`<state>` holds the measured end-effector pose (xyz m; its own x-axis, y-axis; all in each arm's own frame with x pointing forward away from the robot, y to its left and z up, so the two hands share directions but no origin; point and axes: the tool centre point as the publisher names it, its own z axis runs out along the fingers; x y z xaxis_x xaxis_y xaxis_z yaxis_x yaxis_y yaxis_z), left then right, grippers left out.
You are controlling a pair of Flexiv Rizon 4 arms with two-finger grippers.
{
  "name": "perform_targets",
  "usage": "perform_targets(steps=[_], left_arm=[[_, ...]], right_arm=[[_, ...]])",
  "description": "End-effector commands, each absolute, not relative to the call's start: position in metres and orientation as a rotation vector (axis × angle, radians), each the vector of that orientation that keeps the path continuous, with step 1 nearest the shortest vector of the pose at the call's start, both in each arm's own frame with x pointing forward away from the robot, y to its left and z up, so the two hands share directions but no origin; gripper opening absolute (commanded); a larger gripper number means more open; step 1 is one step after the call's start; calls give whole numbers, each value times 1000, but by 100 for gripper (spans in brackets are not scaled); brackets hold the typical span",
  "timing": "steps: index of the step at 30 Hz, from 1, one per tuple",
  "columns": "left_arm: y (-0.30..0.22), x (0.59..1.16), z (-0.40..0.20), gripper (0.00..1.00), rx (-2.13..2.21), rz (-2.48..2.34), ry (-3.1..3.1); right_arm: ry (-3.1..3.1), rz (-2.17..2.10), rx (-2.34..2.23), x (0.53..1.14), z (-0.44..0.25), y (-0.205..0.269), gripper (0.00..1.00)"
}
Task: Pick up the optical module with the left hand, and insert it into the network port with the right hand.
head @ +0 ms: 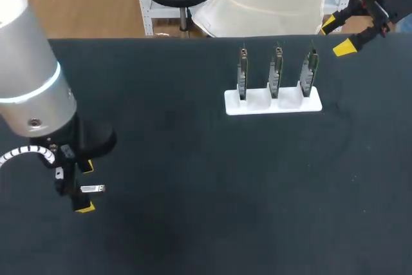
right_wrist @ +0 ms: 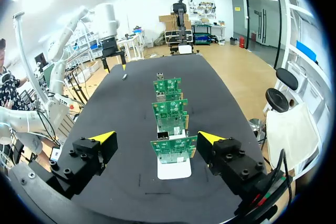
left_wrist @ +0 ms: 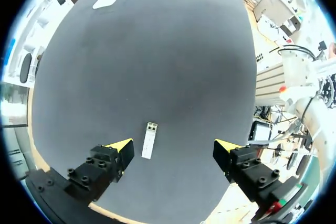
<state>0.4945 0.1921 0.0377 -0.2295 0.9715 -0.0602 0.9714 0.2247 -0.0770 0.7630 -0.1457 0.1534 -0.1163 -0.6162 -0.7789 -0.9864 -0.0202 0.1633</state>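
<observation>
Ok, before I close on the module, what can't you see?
- Network ports: too small on the boards in the head view.
- Left gripper: fingers partly under its arm, head view.
- Right gripper: arm cut by head view's edge.
- Optical module: latch too small, any view.

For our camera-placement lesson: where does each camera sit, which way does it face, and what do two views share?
Head view: above and behind, looking down on the table; left tool and right tool show.
Left wrist view: on the left wrist, looking down at the optical module; the left tool, open, shows.
Right wrist view: on the right wrist, facing the white holder of boards; the right tool, open, shows.
Shared: head and left wrist views show the optical module.
</observation>
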Motion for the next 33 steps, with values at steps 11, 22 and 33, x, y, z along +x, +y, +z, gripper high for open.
perform_targets(steps=[11,22,33], left_arm=[[194,500,19,100,-1896,74,-2377],[205,496,10,100,-1891,21,-2388],[220,496,6,100,-1864,-30,-2414]], right_arm=[[1772,984,-1667,761,153,-145,100],[1772,984,-1667,761,153,-145,100],[1772,984,-1667,761,153,-145,100]])
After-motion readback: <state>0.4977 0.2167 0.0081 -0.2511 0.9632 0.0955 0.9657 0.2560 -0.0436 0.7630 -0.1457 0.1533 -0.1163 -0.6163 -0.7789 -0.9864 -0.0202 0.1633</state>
